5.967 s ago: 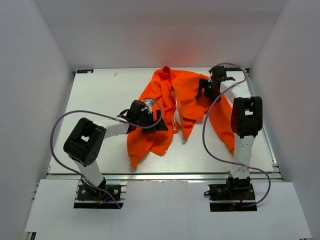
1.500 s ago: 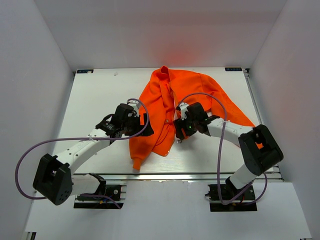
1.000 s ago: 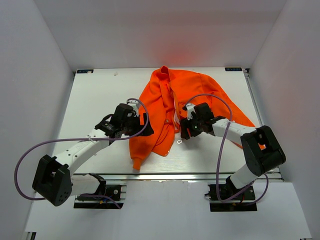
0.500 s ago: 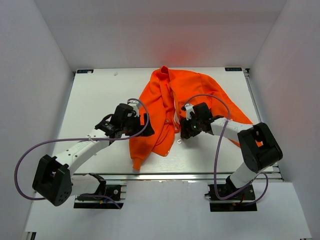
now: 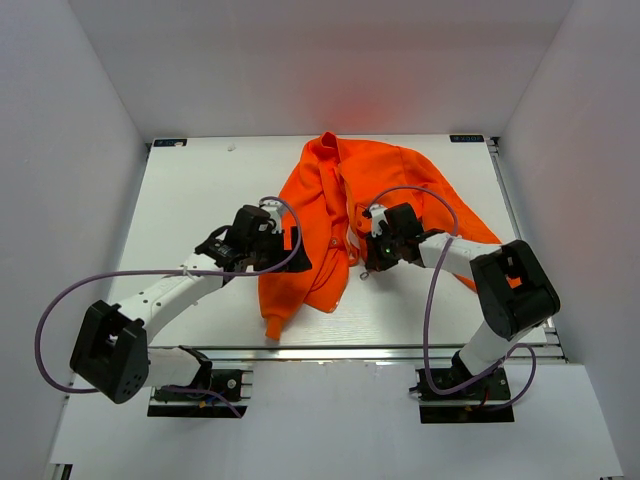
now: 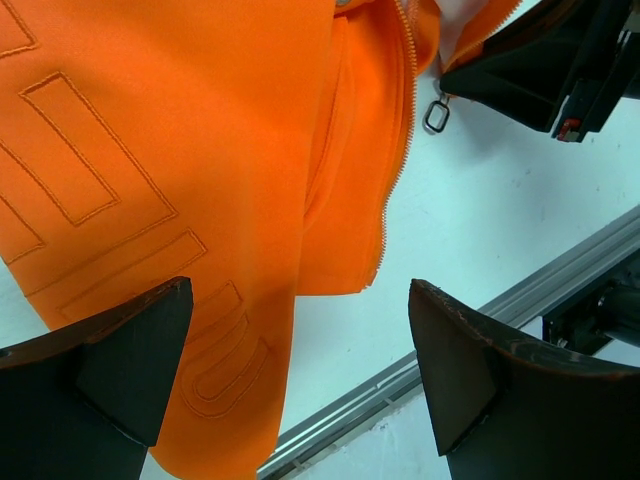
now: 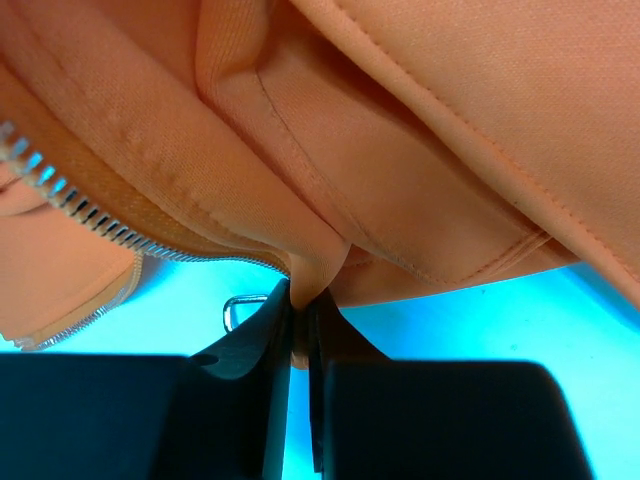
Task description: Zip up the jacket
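Right gripper (image 7: 300, 302) pinches the jacket (image 5: 320, 200) edge — left gripper (image 6: 300, 290) spread above it.

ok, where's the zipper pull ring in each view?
Top external: pull ring barely visible at the jacket hem, just below the right tool.
Left wrist: upper right, dangling off the zipper teeth.
Right wrist: lower left of centre, beside the pinched fabric.
Shared landmark: the right tool, beside the ring in all three.

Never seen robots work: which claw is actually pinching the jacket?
The right gripper: it is shut on a fold of the jacket, while the left gripper hangs open over it.
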You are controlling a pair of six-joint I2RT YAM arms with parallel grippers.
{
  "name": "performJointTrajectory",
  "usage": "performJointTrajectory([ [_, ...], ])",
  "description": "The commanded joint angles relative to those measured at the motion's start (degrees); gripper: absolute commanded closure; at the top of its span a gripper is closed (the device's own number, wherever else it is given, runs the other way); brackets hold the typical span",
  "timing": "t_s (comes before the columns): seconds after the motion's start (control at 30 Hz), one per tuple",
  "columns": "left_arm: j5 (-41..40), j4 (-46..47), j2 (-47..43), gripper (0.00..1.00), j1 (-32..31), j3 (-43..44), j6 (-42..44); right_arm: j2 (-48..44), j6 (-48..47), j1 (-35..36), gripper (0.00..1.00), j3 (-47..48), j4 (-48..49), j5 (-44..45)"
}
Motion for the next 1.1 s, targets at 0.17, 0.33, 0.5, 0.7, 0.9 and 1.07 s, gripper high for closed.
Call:
performJointTrajectory([
  [0.17, 2.87, 1.32, -1.16, 0.02, -0.55, 2.20, 0.98, -4.32, -0.47, 0.14, 0.63, -1.58, -1.15, -4.67],
  [0.33, 2.69, 1.32, -1.60, 0.02, -0.82, 1.58, 0.90, -3.62, -0.21, 0.14, 0.58, -1.67, -1.94, -4.76],
  [0.5, 2.60, 1.41, -2.21, 0.02, -0.90, 1.06, 0.90, -2.92, 0.41, 0.14, 0.57, -1.84, -1.59, -4.93],
  [0.7, 2.87, 1.50, -2.04, 0.02, -0.99, 1.06, 1.07, -1.51, 0.59, 0.05, 0.74, -1.05, -1.77, -3.97],
  [0.9, 3.30, 1.41, -1.78, 0.02, -1.25, 1.32, 1.42, -0.63, 0.50, 0.14, 0.92, -1.14, -1.51, -3.97],
  [1.07, 4.18, 0.01, -0.81, 0.02, -2.66, 2.63, 3.09, -2.12, 1.37, 0.05, 1.00, -1.14, -1.33, -3.44],
])
